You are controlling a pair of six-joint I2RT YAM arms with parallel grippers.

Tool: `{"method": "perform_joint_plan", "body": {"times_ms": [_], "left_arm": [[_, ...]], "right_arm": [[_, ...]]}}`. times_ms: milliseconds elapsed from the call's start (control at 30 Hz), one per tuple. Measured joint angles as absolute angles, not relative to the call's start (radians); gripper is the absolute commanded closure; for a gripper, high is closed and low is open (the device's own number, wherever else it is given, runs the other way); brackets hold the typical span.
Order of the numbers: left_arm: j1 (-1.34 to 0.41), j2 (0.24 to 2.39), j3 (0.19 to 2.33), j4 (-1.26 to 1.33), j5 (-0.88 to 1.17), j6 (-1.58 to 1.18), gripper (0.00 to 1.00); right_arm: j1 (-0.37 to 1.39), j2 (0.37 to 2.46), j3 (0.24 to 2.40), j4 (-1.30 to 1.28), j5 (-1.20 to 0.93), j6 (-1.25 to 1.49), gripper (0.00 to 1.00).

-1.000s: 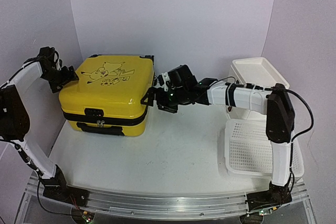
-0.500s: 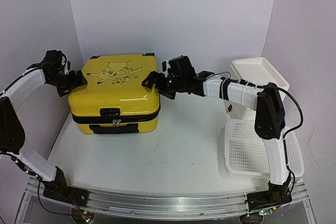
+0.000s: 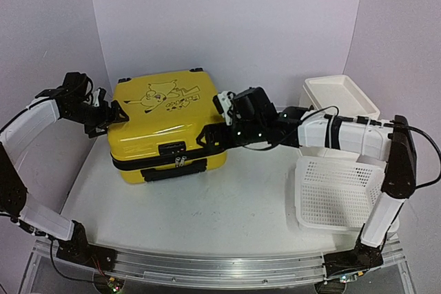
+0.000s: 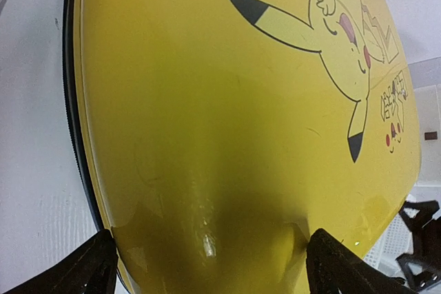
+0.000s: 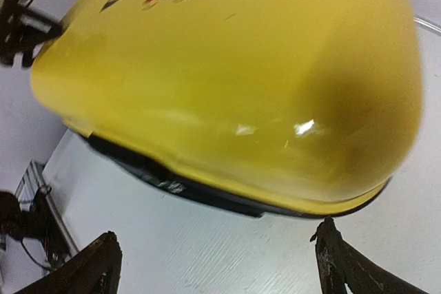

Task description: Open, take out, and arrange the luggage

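Left end effector (image 3: 112,112), right end effector (image 3: 209,135) wide open, only the left touching luggage (image 3: 162,129).

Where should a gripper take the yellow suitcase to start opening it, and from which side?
Probably the zipper pulls on the near face, just above the black handle. The luggage lies flat, lid up, closed, and its rounded shell offers nothing to pinch. The pulls are the small parts that stick out on that face, so come from the near side, low.
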State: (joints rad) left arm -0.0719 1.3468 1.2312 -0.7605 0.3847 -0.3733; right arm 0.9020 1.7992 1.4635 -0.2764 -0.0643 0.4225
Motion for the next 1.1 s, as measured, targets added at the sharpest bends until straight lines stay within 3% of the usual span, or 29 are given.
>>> {"method": "perform_joint_plan", "body": {"times_ms": [133, 267, 633, 1100], "left_arm": [[-0.077, 1.340, 1.217, -0.760, 0.416, -0.387, 0.09], [-0.082, 1.321, 1.195, -0.747, 0.422, -0.393, 0.09], [-0.091, 1.287, 1.161, -0.727, 0.437, -0.390, 0.11], [-0.097, 1.243, 1.126, -0.723, 0.443, -0.345, 0.12]], "right_arm": [[1.025, 1.792, 1.354, -0.144, -0.019, 0.418, 0.26], [1.121, 1.862, 1.251, 0.076, 0.105, 0.417, 0.51], [1.157, 2.045, 1.169, 0.434, 0.408, 0.363, 0.66], [1.185, 2.159, 1.235, 0.596, 0.578, 0.329, 0.66]]}}
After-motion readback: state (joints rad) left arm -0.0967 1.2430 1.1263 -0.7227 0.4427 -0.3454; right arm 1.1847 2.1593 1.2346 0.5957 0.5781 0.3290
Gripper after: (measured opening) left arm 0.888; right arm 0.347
